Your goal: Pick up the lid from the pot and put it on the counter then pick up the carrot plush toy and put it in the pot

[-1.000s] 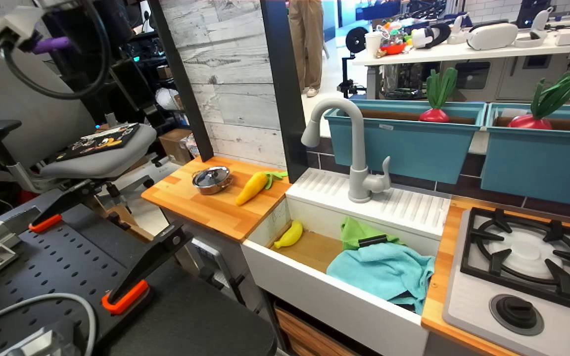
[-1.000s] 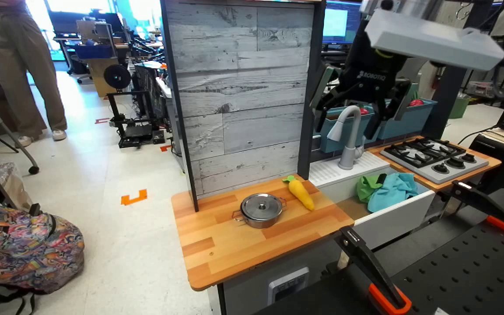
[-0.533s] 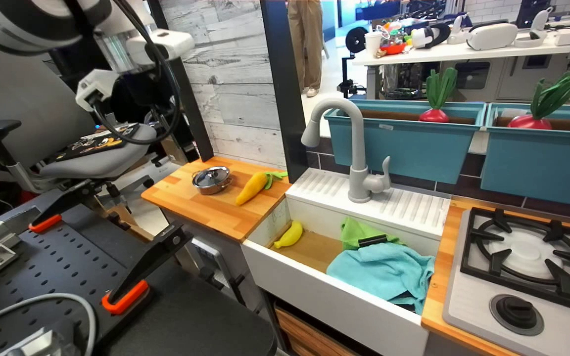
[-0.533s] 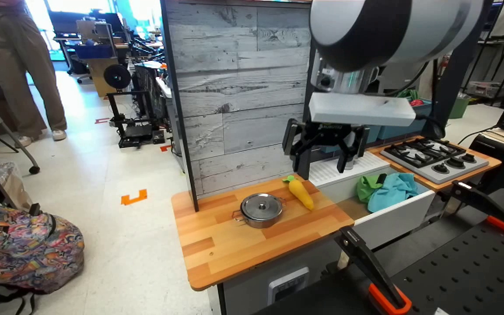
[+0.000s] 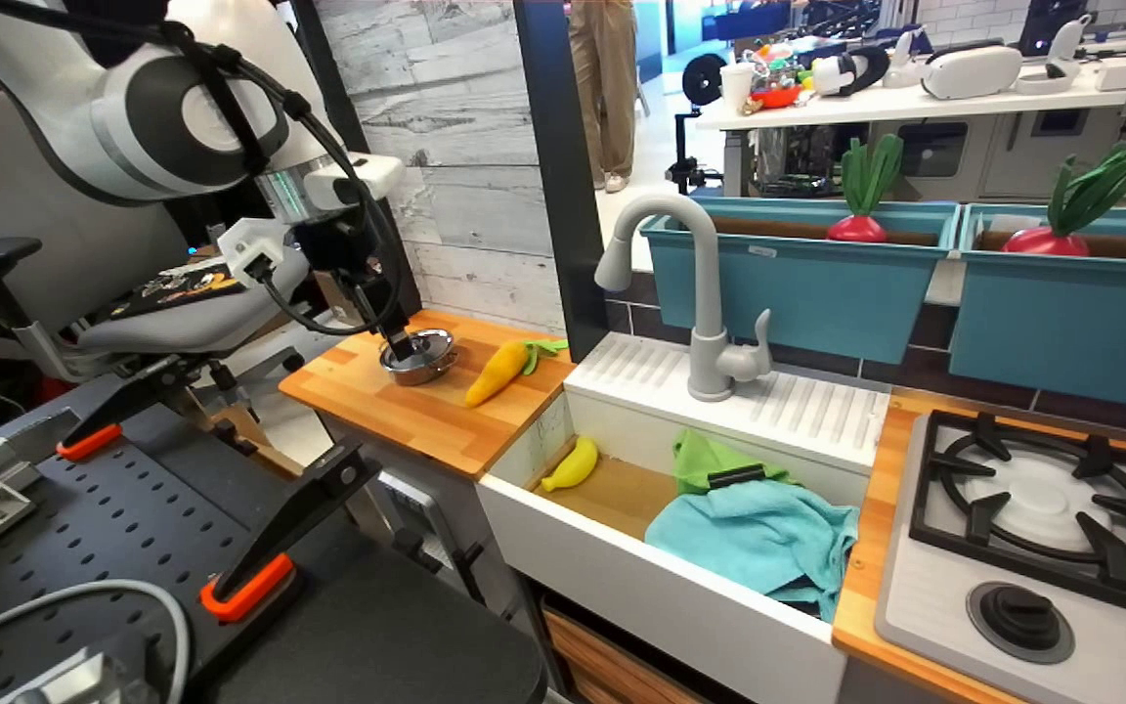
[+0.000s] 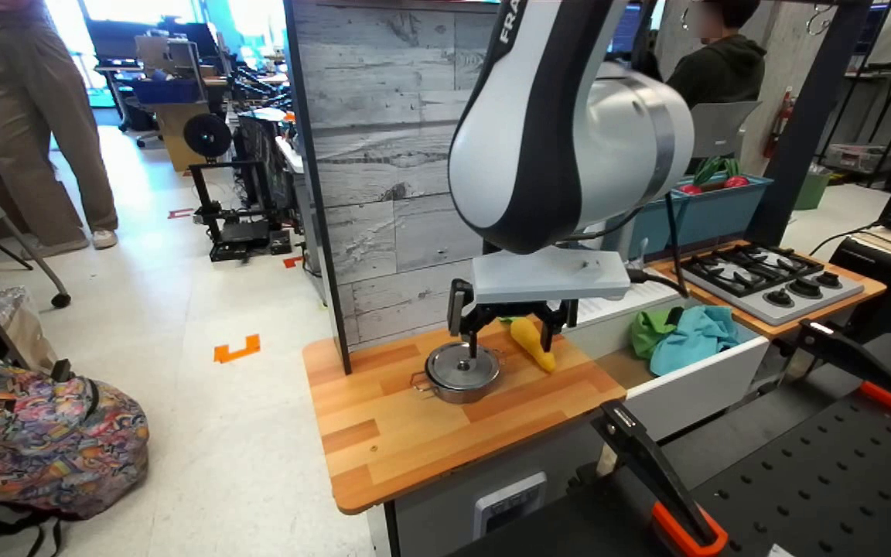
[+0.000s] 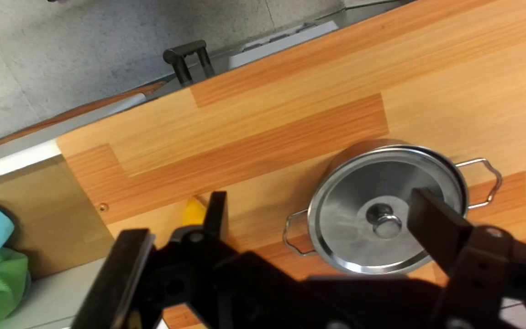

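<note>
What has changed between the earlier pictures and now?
The arm has moved down and left in an exterior view, bringing its still-open jaws low by the lid; contact is unclear. Nothing was visibly grasped or released. The lid remains on the pot; pot and carrot plush toy stay put on the counter.

Has a smooth white arm (image 6: 608,139) with a black band (image 6: 550,139), a silvery ring (image 6: 663,131) and white letters (image 6: 511,23) reading FRA. Wears strapped-on black cables (image 5: 262,80) and a flat pale box (image 6: 550,276). Ends in a black gripper (image 6: 510,350) with jointed fingers (image 7: 434,219) and round screws (image 7: 494,232).
</note>
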